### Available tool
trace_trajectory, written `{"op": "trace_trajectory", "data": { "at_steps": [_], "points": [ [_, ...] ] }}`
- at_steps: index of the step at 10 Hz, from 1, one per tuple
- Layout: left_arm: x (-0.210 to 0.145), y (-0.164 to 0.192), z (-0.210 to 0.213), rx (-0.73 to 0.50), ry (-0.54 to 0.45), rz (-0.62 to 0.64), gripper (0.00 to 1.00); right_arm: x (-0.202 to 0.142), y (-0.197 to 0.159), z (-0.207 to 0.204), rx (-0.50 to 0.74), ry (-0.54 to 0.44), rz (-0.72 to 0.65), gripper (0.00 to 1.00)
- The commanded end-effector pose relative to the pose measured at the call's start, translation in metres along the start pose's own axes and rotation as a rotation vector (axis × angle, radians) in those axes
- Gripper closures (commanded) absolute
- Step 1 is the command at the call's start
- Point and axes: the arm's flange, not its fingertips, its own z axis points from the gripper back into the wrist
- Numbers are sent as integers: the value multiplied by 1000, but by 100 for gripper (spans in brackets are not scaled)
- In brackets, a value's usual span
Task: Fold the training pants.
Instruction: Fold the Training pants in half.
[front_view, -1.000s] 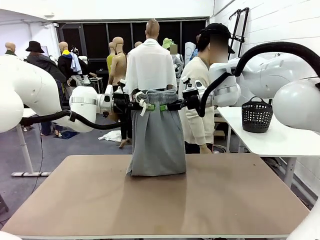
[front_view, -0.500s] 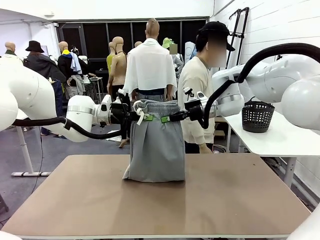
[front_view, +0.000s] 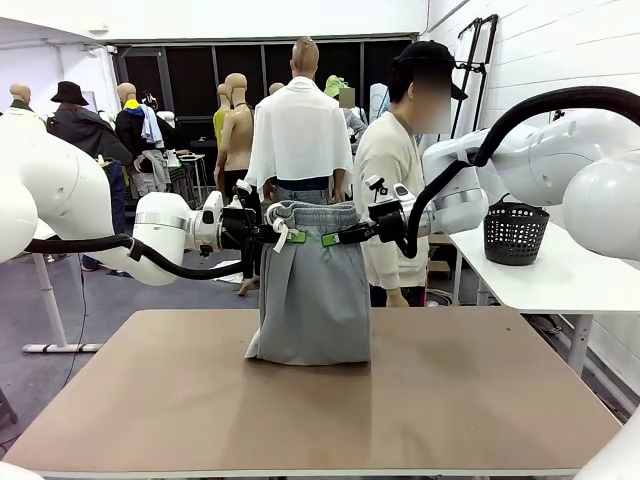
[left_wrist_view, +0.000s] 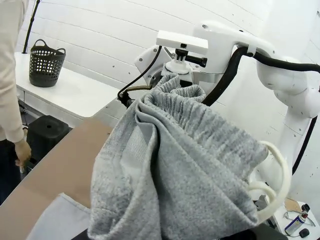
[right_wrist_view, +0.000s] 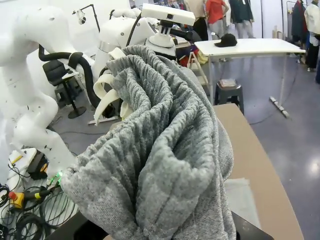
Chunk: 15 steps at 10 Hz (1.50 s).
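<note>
Front: we see the training pants (front_view: 312, 290) hanging as a flat grey jersey panel, gathered elastic waistband on top, white drawstring looped at its left corner. Bottom fold rests bunched on the brown matte tabletop (front_view: 480, 400). Left end effector (front_view: 297, 237) clamped tight on the waistband's left corner, right end effector (front_view: 329, 239) clamped on the right; green pads nearly meeting at the middle. A person (front_view: 395, 180) in a cream top stands behind the tabletop.

Left wrist: ribbed waistband and fleecy knit bunched up close; drawstring (left_wrist_view: 276, 175) a thick white loop at right. Black perforated basket (left_wrist_view: 46, 62) on a white side table.

Right wrist: coarse grey knit in heavy vertical folds.
</note>
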Motion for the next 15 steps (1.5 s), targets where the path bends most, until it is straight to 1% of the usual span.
{"op": "trace_trajectory", "data": {
  "at_steps": [1,2,4,5,7,8,10,12,15],
  "points": [
    [-8,-5,0,8,10,65,100,-9,3,-1,-1,-17,-35,100],
    [-19,-9,-1,-14,2,130,100,-19,7,-1,-7,-38,-73,100],
    [-51,-17,2,-47,-53,258,100,-51,15,1,-12,-68,-162,100],
    [-65,-16,1,-59,-51,315,100,-67,19,1,-10,-79,-200,100],
    [-94,-3,-1,-100,-64,439,100,-98,25,-5,7,-107,-287,100],
    [-104,13,2,-102,-75,475,100,-112,15,-6,-3,-117,-321,100],
    [-119,40,8,-103,-91,565,100,-123,3,-4,-37,-118,-371,100],
    [-124,71,23,-82,-104,642,100,-133,-23,-5,-59,-118,-426,100],
    [-133,90,26,-92,-130,718,100,-145,-42,-5,-98,-112,-530,100]
  ]
}}
